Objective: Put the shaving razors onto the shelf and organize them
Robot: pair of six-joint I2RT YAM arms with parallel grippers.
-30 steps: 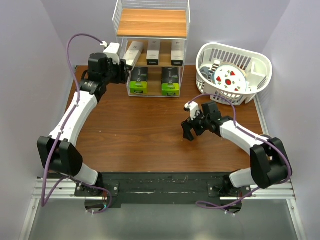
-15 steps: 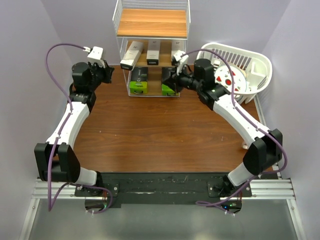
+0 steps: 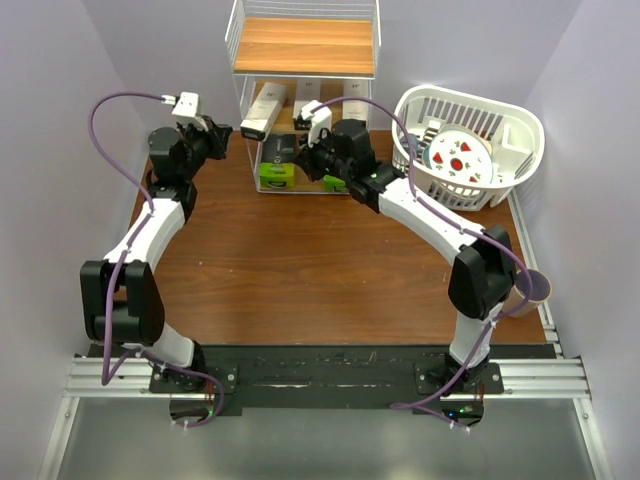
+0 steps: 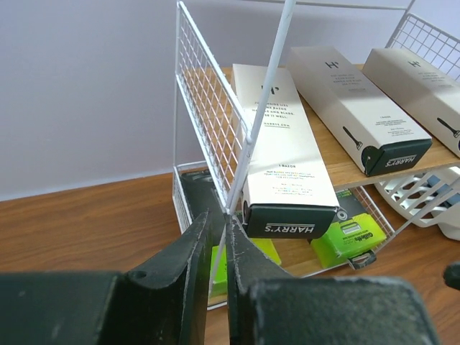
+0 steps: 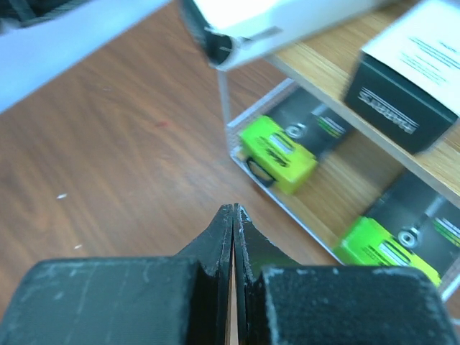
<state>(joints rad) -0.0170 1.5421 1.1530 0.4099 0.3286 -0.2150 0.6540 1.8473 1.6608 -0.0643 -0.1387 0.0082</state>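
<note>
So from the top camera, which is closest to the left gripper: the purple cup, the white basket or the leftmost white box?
From the left gripper:
1. Leftmost white box, on the left side of the shelf.
2. White basket, back right.
3. Purple cup, right edge, nearer the arm bases.

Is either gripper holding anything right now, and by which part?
The right gripper is shut on nothing. The left gripper is nearly closed at a corner wire of the shelf; whether it grips that wire cannot be told.

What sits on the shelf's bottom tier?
Two black razor packs with lime-green ends, side by side. From above, the right gripper covers most of one pack, and the middle tier hides their far ends.
</note>
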